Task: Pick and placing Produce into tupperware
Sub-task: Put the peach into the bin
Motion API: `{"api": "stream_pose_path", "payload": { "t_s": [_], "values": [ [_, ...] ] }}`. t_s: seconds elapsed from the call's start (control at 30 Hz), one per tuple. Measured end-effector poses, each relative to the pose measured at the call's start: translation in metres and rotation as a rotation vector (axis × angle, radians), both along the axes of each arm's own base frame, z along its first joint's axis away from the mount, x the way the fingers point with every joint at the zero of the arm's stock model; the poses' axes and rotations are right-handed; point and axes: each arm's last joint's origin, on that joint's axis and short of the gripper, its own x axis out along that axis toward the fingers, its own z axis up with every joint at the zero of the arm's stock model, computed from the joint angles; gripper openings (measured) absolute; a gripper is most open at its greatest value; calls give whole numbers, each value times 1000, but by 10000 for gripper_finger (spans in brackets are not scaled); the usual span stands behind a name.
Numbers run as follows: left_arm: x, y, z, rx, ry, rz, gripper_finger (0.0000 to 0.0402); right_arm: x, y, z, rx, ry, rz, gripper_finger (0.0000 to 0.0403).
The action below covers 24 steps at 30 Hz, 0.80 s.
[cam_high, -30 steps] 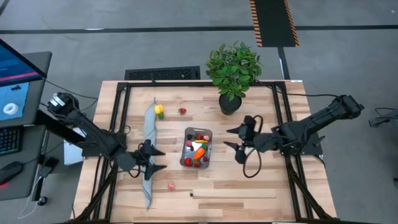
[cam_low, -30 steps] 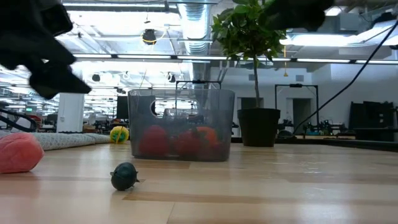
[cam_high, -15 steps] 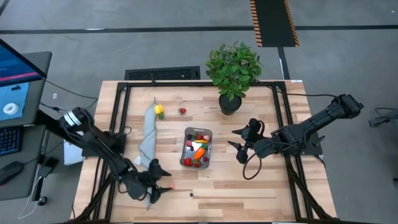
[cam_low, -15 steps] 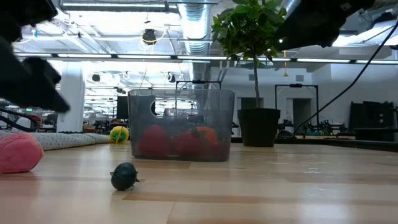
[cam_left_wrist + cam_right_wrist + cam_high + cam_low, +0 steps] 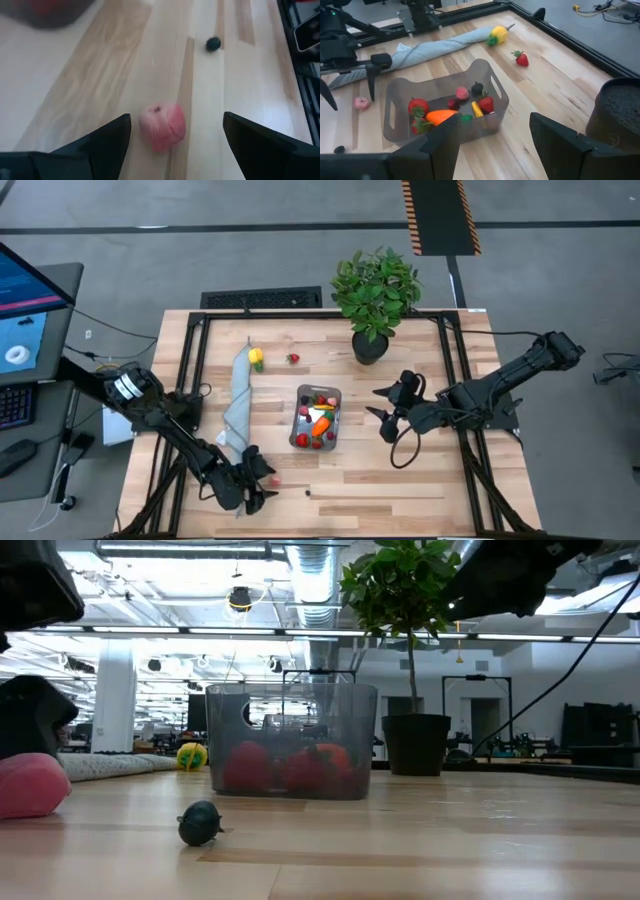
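The tupperware (image 5: 317,418), a clear grey tub, stands mid-table holding several produce pieces: red berries, an orange carrot and a yellow bit (image 5: 440,116). A pink berry-like piece (image 5: 162,125) lies on the wood near the table's front edge. My left gripper (image 5: 262,480) is low over it, open, with one finger on either side and neither touching. A tiny dark piece (image 5: 213,43) lies just beyond. A yellow piece (image 5: 256,358) and a strawberry (image 5: 293,358) lie at the far side. My right gripper (image 5: 385,412) hovers open to the right of the tupperware.
A long grey cloth strip (image 5: 240,405) lies left of the tupperware, running from far to near. A potted plant (image 5: 375,295) stands at the far edge. Black frame rails (image 5: 195,380) run along the table's sides. Bare wood lies between the tupperware and the front edge.
My left gripper has swung from beside the cloth toward the table's near edge and come down, still open, until its fingers stand on either side of the pink piece. The produce and the tupperware have stayed where they were.
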Motion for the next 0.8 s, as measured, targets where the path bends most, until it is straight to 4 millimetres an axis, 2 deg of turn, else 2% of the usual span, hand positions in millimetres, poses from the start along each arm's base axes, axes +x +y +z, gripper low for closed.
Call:
{"api": "stream_pose_path", "payload": {
  "t_s": [0.37, 0.8],
  "values": [
    [-2, 3, -3, 21, 27, 27, 297, 0, 0, 0, 11, -3, -6, 260],
    [-2, 6, -6, 58, 27, 51, 174, 0, 0, 0, 12, -3, -5, 260]
  ]
}}
